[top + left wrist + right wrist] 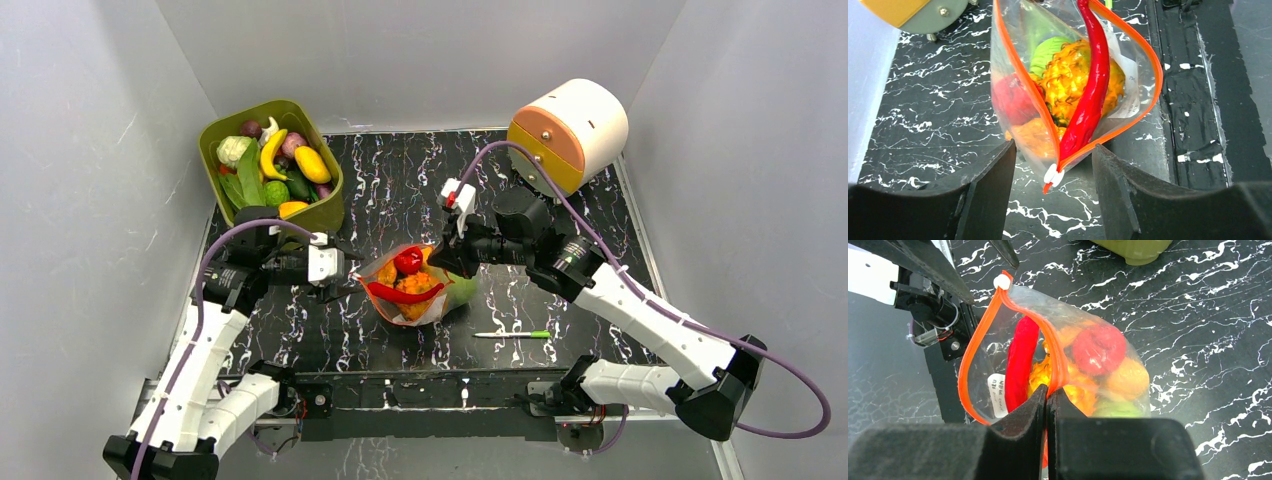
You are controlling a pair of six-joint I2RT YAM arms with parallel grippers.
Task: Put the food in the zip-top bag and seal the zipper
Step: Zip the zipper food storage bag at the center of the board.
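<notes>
The zip-top bag [430, 305] lies mid-table with its mouth gaping. Inside it is food: a long red chili [1090, 90], an orange pineapple [1068, 80], a red tomato [1098, 347] and a green cabbage [1048, 50]. The orange zipper [1150, 65] rings the mouth, and its white slider [1053, 174] sits at the left end. My left gripper [1053, 150] is open. The slider hangs between its fingers and touches neither. At the right end, my right gripper [1048, 390] is shut on one lip of the zipper [968, 365].
A green bin [325, 205] at the back left holds several more toy vegetables. A white and orange drum [570, 130] stands at the back right. A thin green-and-white pen [512, 334] lies to the right of the bag, toward the front.
</notes>
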